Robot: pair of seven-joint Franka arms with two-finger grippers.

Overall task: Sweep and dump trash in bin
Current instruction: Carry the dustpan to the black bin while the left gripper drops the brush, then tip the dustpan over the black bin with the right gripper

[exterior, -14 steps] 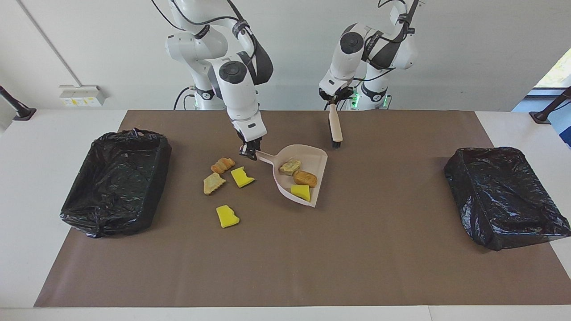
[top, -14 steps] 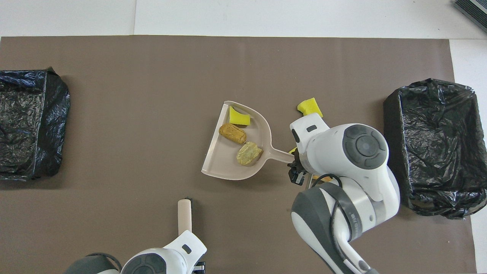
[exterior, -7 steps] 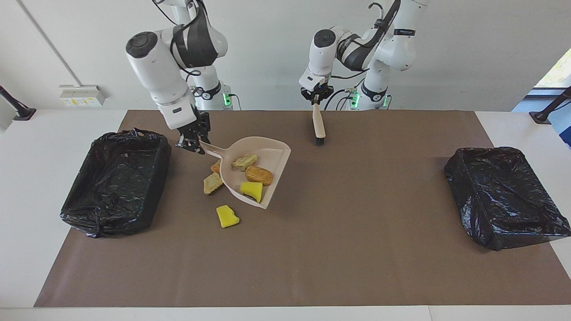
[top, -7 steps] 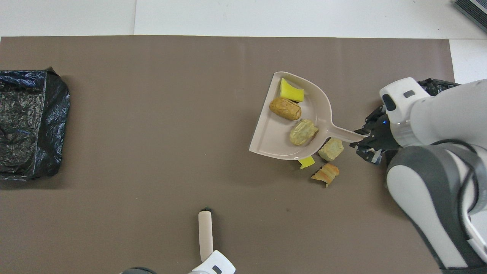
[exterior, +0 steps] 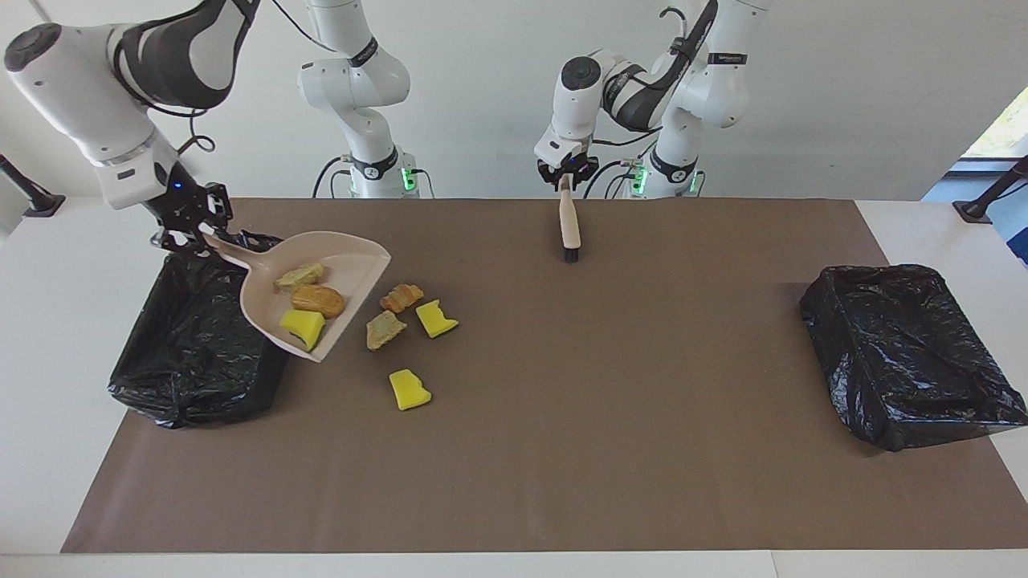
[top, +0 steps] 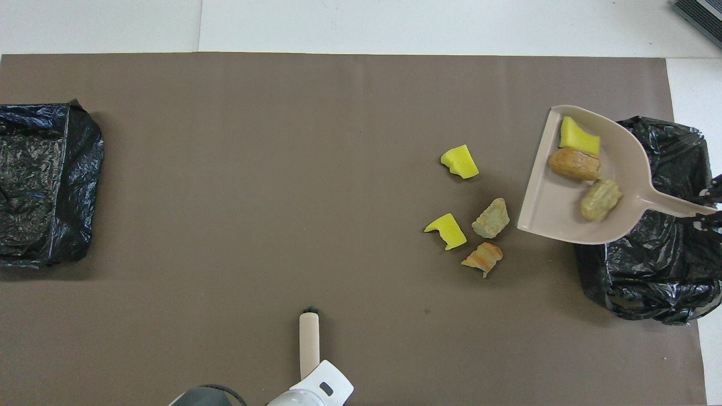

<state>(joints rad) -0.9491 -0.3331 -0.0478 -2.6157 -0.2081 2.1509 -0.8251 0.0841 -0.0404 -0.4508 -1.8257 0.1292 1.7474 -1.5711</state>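
At the right arm's end of the table, a black-plastic-lined rectangular bin (exterior: 201,337) sits on the brown paper mat (exterior: 562,449). Over the bin, the right gripper (exterior: 186,229) grasps the handle of a beige plastic dustpan (exterior: 337,261), its fingers clenched on the handle tip. The dustpan is held in the air, partly over the bin's inner edge and partly over the mat, with its open lip turned toward the middle of the table.

Part of the trash rides in the pan: a bright yellow sponge chunk (exterior: 302,325), a golden-brown bread-like piece (exterior: 319,300) and a paler greenish-brown piece (exterior: 299,276), lying close together.

The rest of the trash lies loose on the mat just beside the pan, toward the table's middle: an orange-brown crust piece (exterior: 401,297), a pale tan scrap (exterior: 384,329), a notched yellow sponge chunk (exterior: 436,319) and, farther from the robots, another yellow sponge chunk (exterior: 409,390).

Near the table's middle, close to the robots, the left gripper (exterior: 568,178) holds a beige hand brush (exterior: 569,225) by the top of its handle, hanging with its dark bristles down over the mat; whether the fingers still grasp firmly or are loosening cannot be told.

At the left arm's end rests a second black-lined bin (exterior: 907,353), well apart from everything else.
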